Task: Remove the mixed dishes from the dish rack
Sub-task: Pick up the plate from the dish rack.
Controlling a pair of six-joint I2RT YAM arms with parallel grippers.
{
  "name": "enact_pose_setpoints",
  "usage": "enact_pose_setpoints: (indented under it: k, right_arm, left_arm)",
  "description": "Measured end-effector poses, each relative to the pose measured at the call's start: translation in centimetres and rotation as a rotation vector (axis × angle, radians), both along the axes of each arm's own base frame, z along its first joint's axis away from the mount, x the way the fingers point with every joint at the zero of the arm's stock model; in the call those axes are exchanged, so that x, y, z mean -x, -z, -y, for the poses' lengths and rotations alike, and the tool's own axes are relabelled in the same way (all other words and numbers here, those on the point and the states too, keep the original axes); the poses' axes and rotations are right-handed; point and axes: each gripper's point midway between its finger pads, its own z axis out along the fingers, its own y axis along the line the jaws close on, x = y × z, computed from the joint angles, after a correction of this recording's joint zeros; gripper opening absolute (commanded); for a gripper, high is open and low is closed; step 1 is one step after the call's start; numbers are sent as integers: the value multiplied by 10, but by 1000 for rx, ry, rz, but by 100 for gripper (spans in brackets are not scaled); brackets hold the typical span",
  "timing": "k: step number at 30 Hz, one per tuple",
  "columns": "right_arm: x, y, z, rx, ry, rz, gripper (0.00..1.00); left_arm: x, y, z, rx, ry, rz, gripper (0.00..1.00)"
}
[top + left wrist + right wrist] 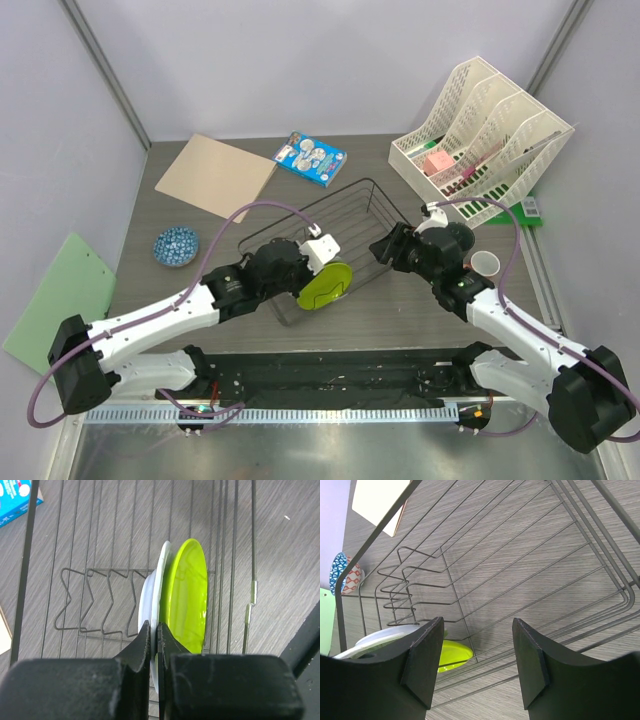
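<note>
Top external view has the dish rack (365, 205) sitting slantwise at the middle of the tabletop (400, 310), with the lime-green plate (326, 285) standing on edge at its near end. The left gripper (318, 270) reaches onto that near end from the left, and the right gripper (386, 247) hangs at the rack's right side. Off the rack, the blue speckled bowl (175, 246) sits toward the left edge and a pale pink cup (485, 264) stands toward the right edge, just beside the right arm. A beige board (215, 175) and a blue snack packet (311, 158) lie by the far edge, a white file organiser (485, 135) fills the far right corner, and a green sheet (60, 295) lies at the left edge. Left wrist view looks down at a slant at the rack floor, where the white plate (150, 592) and the lime-green plate stand upright side by side against the wire prongs, touching or very nearly so. The left jaws are drawn narrow and pinch the white plate's rim, which runs into the slit between the fingers (142, 647). Right wrist view shows the right jaws spread wide over the rack's wire floor with nothing between them. Both plates peek out low on the left behind one finger, and the bowl shows beyond the rack's rim.
</note>
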Motion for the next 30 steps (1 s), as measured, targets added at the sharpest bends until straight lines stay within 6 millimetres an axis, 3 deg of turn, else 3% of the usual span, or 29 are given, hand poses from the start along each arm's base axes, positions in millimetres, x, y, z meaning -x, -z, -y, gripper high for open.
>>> enact_pose_setpoints:
  k: [12,30]
  right_arm:
    - [-1,0,-1,-3,0,5,62]
    - [-3,-3,-1,-8,1,15,62]
  left_arm:
    - [-11,-24,-16,15,-84,90,0]
    - [-24,-40,-32,-51,-122,202,0]
